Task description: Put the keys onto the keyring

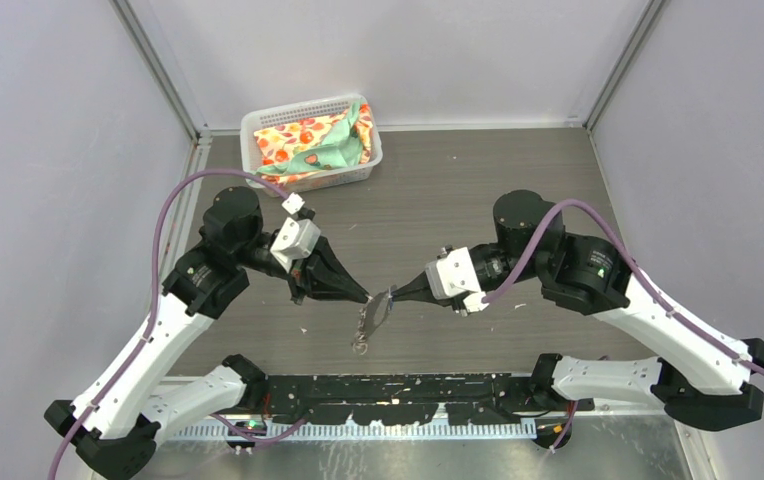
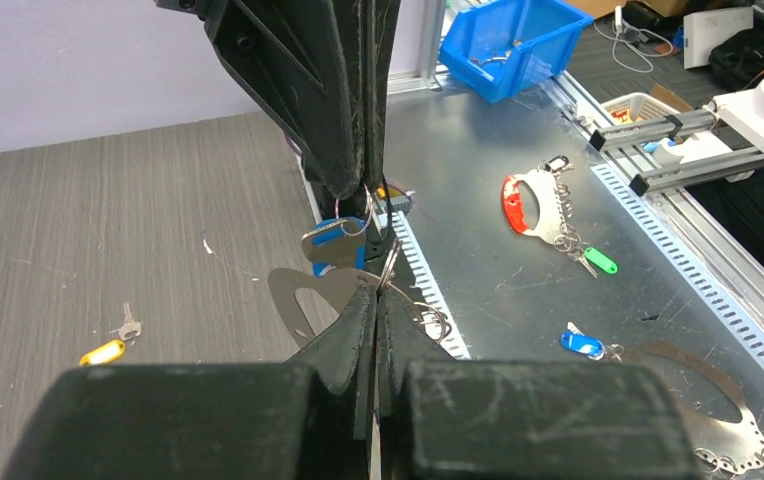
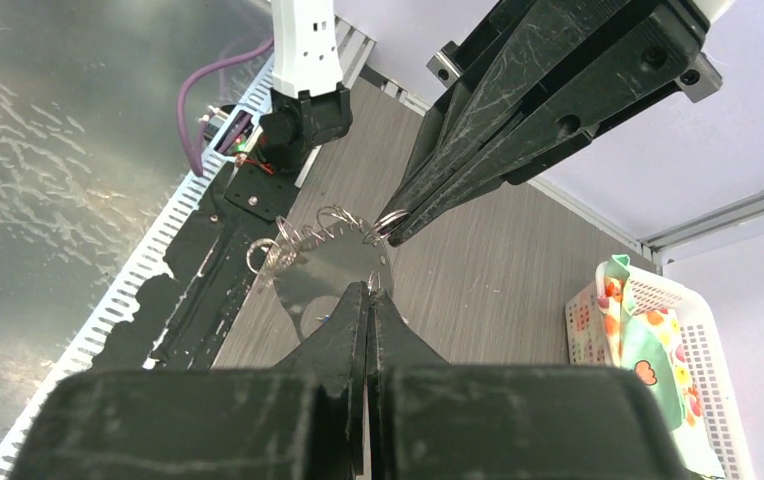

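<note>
Left pincer (image 1: 365, 297) clamped on wire loop of keyring (image 1: 375, 316), held above tabletop (image 1: 458, 190) so loop can be worked. Blue key (image 2: 335, 240) dangles there. Right pincer (image 1: 399, 293) clamped on blue key's small ring. Yellow key (image 2: 104, 351) loose on tabletop.

We see the keyring (image 3: 328, 275) as smooth, shiny metal. The table (image 1: 438, 200) looks matt, wood-grained; the basket (image 1: 298, 106) is white plastic.

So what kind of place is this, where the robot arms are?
Probably a robot lab or workshop: two robot arms fixed to a table inside a plain-walled booth, and beside it a metal bench with a blue bin and spare key holders.
</note>
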Robot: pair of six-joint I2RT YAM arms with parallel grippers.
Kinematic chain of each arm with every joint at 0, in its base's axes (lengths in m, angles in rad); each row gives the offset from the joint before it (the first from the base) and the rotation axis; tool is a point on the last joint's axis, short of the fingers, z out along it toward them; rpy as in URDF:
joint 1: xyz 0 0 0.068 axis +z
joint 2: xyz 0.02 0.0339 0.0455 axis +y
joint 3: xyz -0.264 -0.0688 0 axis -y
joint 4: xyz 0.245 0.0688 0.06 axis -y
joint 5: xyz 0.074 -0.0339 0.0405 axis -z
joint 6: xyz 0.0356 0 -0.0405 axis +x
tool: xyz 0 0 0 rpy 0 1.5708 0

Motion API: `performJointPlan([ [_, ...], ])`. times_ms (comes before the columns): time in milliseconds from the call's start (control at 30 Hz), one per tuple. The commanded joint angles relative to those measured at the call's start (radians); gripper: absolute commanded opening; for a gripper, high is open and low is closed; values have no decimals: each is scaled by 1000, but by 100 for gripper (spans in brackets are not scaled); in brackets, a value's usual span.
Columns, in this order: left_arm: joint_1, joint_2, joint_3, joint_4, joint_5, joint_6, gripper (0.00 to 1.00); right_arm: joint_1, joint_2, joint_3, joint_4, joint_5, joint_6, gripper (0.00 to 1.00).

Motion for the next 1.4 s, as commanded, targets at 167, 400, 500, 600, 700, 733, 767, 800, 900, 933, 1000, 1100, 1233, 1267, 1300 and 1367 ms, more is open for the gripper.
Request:
performJointPlan([
  [167, -4, -28, 24, 45, -24, -45, 0, 19, 11, 25, 28, -14, -29, 1],
  [400, -4, -18, 29, 49, -22, -49, 0, 37, 21, 24, 12, -14, -61, 1],
  [500, -3, -22, 25, 51, -23, -46, 0, 42, 26, 31, 18, -8, -68, 1],
  [600, -4, -26, 22, 50, -29, -39, 0, 45, 33, 34, 24, -4, -70, 1],
  [700, -4, -27, 24, 52, -34, -34, 0, 47, 35, 33, 31, 10, -68, 1],
  [733, -3, -28, 23, 52, -33, -33, 0, 48, 35, 31, 36, 12, -67, 1],
  [767, -4, -29, 21, 52, -32, -32, 0, 48, 33, 30, 38, 16, -66, 1],
  [800, -4, -31, 18, 51, -30, -29, 0, 48, 32, 29, 40, 18, -67, 1],
  [900, -3, -34, 14, 51, -23, -24, 0, 49, 27, 30, 39, 35, -69, 1],
  [933, -3, -34, 13, 51, -21, -23, 0, 49, 24, 30, 36, 43, -72, 1],
  [1000, -3, -36, 12, 50, -21, -19, 0, 49, 16, 30, 27, 58, -77, 1],
  [1100, -4, -34, 12, 52, -20, -18, 0, 48, 8, 26, 21, 64, -79, 1],
  [1233, -4, -32, 13, 57, -30, -19, 0, 49, 8, 27, 23, 60, -79, 1],
  [1267, -4, -33, 13, 58, -36, -19, 0, 49, 9, 28, 26, 57, -79, 1],
  [1300, -3, -33, 12, 60, -42, -21, 0, 49, 10, 30, 27, 54, -79, 1],
  [1367, -4, -33, 11, 61, -51, -22, 0, 49, 14, 30, 31, 51, -79, 1],
])
